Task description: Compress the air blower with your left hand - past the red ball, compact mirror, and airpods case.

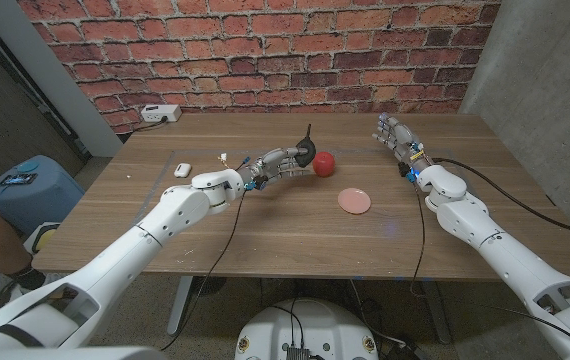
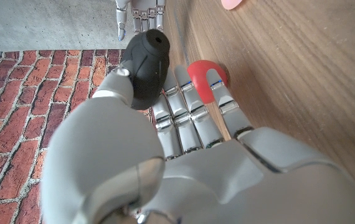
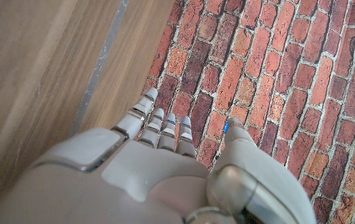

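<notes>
Black air blower (image 1: pixel 305 153); red ball (image 1: pixel 324 161); pink compact mirror (image 1: pixel 355 201); white airpods case (image 1: pixel 182 169); brown wood-grain worktop (image 1: pixel 285 230); red brick wall (image 1: pixel 265 50).

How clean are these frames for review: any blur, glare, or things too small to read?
Head view: evenly lit and sharp, but the air blower and AirPods case are small. Left wrist view: the left hand looms soft in the foreground; the blower and red ball stay readable. Right wrist view: the right hand is slightly soft, bricks crisp; no glare.
</notes>
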Controlling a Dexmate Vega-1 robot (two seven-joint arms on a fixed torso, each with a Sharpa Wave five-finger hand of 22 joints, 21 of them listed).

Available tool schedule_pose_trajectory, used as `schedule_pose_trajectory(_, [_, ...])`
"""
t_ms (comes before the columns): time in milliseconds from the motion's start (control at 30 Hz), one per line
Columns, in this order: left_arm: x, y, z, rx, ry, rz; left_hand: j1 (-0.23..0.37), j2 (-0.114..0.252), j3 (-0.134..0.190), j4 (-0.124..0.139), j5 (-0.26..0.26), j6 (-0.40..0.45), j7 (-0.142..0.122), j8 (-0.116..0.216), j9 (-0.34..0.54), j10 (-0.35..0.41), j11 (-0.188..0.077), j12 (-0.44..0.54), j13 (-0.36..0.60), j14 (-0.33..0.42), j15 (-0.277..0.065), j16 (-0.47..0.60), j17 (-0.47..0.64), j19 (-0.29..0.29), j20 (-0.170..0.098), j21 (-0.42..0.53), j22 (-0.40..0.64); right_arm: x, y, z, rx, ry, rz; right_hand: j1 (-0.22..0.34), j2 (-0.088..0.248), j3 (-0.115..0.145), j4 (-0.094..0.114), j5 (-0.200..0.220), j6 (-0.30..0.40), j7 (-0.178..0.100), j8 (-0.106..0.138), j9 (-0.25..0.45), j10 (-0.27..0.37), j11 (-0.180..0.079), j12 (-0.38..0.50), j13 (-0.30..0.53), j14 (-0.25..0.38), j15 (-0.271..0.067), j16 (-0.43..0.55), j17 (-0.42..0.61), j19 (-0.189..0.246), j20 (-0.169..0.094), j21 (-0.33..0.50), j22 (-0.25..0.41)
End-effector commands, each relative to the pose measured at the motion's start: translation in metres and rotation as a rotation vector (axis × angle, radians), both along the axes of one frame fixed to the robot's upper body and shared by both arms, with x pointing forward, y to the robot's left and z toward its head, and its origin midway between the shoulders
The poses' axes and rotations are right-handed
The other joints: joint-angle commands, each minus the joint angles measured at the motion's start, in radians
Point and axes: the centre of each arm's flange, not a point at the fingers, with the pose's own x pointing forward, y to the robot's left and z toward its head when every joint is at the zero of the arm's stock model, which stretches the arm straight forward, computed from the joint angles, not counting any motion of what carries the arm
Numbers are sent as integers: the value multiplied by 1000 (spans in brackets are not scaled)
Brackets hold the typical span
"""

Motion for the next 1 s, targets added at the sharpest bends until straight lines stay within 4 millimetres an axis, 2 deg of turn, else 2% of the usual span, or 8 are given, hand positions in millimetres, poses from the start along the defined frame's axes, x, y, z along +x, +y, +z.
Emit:
schedule_pose_trajectory(33, [0,11,-1,4,-4,7,78,67,3,-1,-5,11,0,7,0,23,-3,3,3,14,0,10,7,10,-1,8,2,3,8,1,-9,2,0,-1,5,4,-6,-1,-2,-1,1,6,-4,3,3,5,-3,-32,6,2,-2,-44,4,4])
schedule_pose_trajectory(400, [3,18,3,21,-4,31,96,56,-3,-4,-20,35,2,12,-12,78,-36,-3,-18,50,-34,34,24,12,-17,16,2,10,12,-1,-1,7,4,-2,6,4,-6,-2,-2,-1,1,6,-3,3,3,5,-2,-32,7,3,-2,-46,4,4])
schedule_pose_trajectory(533, [5,19,6,27,-6,29,114,53,-8,-9,-32,23,0,4,-19,94,-39,-15,-37,51,-45,49,42,13,-22,19,2,11,11,0,3,7,1,-1,6,4,-6,-2,-2,-1,2,6,-3,3,3,5,-2,-32,7,3,-2,-46,4,4])
schedule_pose_trajectory(633, [6,18,8,11,-3,24,118,52,-11,-6,-37,22,-4,2,-22,89,-37,-24,-44,48,-43,52,47,13,-22,21,2,11,11,1,1,4,-3,-1,5,5,-7,-2,-2,-1,2,6,-4,-2,3,4,-2,-32,7,2,-2,-46,4,4])
schedule_pose_trajectory(667, [7,18,9,19,-7,18,106,52,-13,4,-42,7,-3,-6,-26,76,-34,-36,-47,31,-29,40,44,10,-19,22,2,10,10,2,3,4,-3,-1,6,5,-7,-2,-2,-1,1,6,-5,0,3,4,-2,-33,7,3,-2,-46,4,4])
schedule_pose_trajectory(800, [9,17,12,28,-11,2,86,45,-18,17,-52,-29,4,-25,-33,49,-13,-62,-58,8,-18,18,33,-4,-8,21,2,11,9,4,1,6,-8,-1,6,5,-7,-2,-2,-1,1,6,-3,0,3,4,-3,-32,6,3,-1,-46,5,4])
schedule_pose_trajectory(933, [9,17,14,37,-14,-8,66,39,-27,25,-60,-50,9,-37,-39,35,-8,-73,-58,-1,-11,10,31,-12,-1,20,2,11,9,5,-4,6,-7,-1,6,5,-8,-2,-3,-1,1,6,-4,2,3,4,-3,-32,6,3,-1,-47,5,4])
schedule_pose_trajectory(1000, [8,17,14,40,-13,-10,59,37,-30,27,-64,-64,16,-45,-41,19,8,-84,-60,-16,-1,2,29,-20,1,18,2,11,10,6,-4,6,-6,-1,6,5,-8,-2,-3,0,1,6,-4,1,3,4,-2,-32,7,3,-1,-47,5,4])
